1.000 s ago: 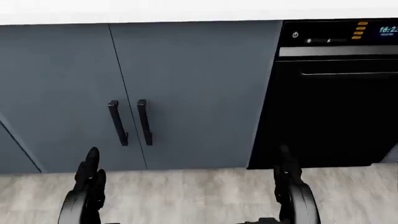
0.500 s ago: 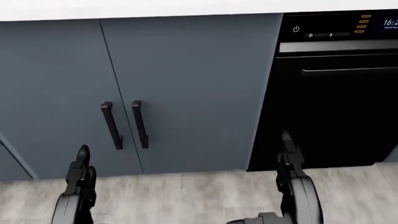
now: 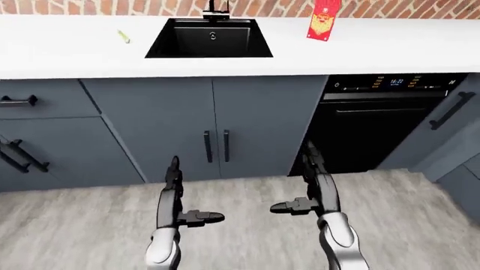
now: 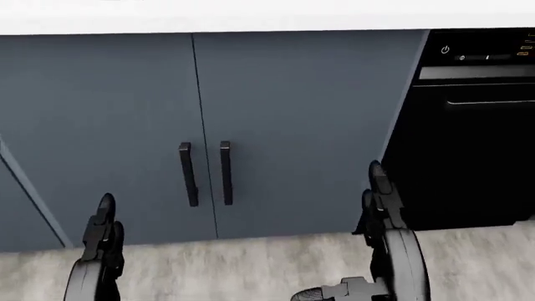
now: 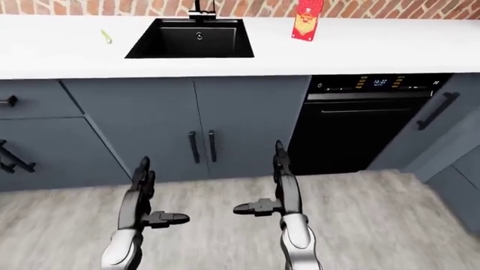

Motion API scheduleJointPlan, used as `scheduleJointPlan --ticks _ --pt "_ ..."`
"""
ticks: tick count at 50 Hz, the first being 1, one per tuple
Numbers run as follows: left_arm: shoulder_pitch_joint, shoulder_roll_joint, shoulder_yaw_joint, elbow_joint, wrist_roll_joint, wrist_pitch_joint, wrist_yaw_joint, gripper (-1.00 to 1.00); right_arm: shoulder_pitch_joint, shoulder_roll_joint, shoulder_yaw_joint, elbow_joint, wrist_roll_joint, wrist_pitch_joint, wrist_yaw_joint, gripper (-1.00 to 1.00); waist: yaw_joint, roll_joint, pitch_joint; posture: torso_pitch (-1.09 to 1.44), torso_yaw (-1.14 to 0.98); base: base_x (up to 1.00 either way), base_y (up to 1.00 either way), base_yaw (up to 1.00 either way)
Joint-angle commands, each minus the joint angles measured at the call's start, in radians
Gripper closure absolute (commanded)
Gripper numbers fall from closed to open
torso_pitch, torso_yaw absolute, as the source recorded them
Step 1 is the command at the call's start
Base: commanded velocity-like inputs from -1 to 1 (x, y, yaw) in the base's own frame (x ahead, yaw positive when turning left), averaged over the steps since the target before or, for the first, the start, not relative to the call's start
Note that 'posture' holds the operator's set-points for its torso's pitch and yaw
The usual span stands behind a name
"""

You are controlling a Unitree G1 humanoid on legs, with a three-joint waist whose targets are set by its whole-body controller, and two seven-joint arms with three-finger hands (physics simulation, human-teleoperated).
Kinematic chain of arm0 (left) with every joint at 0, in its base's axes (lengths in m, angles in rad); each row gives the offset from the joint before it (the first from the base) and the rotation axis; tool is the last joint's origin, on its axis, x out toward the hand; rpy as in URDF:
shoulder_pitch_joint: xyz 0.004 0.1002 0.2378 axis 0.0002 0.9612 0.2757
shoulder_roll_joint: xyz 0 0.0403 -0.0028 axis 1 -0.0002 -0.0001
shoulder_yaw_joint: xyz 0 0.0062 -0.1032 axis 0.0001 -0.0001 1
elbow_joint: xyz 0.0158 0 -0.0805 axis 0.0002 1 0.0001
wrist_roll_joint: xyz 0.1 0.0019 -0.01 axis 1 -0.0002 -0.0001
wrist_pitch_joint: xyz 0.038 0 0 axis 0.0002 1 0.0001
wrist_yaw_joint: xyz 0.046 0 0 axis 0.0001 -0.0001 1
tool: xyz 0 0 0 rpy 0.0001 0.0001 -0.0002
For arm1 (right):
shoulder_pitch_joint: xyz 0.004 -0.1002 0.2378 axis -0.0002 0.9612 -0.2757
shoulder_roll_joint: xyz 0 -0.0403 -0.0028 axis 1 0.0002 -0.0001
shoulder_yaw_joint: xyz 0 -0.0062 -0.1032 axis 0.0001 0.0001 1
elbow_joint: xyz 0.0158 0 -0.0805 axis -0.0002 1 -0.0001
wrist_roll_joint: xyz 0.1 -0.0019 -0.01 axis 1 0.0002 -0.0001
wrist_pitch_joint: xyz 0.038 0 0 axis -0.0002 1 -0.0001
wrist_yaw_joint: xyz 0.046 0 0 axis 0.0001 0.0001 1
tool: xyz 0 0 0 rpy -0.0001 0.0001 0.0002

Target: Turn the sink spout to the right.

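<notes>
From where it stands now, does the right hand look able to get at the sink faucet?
Probably not yet. The right hand hangs low by the cabinet doors, fingers open, while the faucet sits at the top edge of the left-eye view, beyond the sink. The robot likely must step closer and raise its arm.

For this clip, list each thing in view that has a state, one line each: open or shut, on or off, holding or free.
Cabinet doors: both shut.
Dishwasher: door shut, display lit.
Left drawers: shut.
Sink: dry, nothing in it.
Faucet: only its base shows; spout direction cannot be told.
Left hand: open, holding nothing.
Right hand: open, holding nothing.
</notes>
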Motion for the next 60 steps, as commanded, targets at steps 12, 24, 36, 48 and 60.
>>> scheduleJointPlan --ticks 12,24,36,48,60 --pt "-0.145 0.031 0.036 -0.157 -0.068 0.237 -0.042 -1.00 -0.144 -0.056 -0.061 -0.031 0.050 0.160 0.043 -1.00 -0.001 -0.005 -0.041 0.00 0.00 0.00 0.00 0.00" --pt "-0.513 0.148 0.091 0.022 -0.013 0.345 0.043 -1.00 -0.481 -0.198 -0.155 0.038 0.076 0.438 0.086 -1.00 -0.008 0.001 -0.068 0.00 0.00 0.00 0.00 0.00" --pt "-0.820 0.252 0.102 0.344 0.000 0.297 0.078 -1.00 -0.846 -0.312 -0.154 0.366 0.085 0.466 0.124 -1.00 -0.010 0.001 -0.066 0.00 0.00 0.00 0.00 0.00" --pt "-1.027 0.308 0.093 0.479 0.017 0.338 0.081 -1.00 -1.098 -0.395 -0.162 0.659 0.111 0.434 0.183 -1.00 -0.011 0.002 -0.056 0.00 0.00 0.00 0.00 0.00" --pt "-1.120 0.337 0.095 0.676 0.039 0.246 0.099 -1.00 -1.201 -0.417 -0.154 0.757 0.096 0.429 0.200 -1.00 -0.011 0.005 -0.050 0.00 0.00 0.00 0.00 0.00"
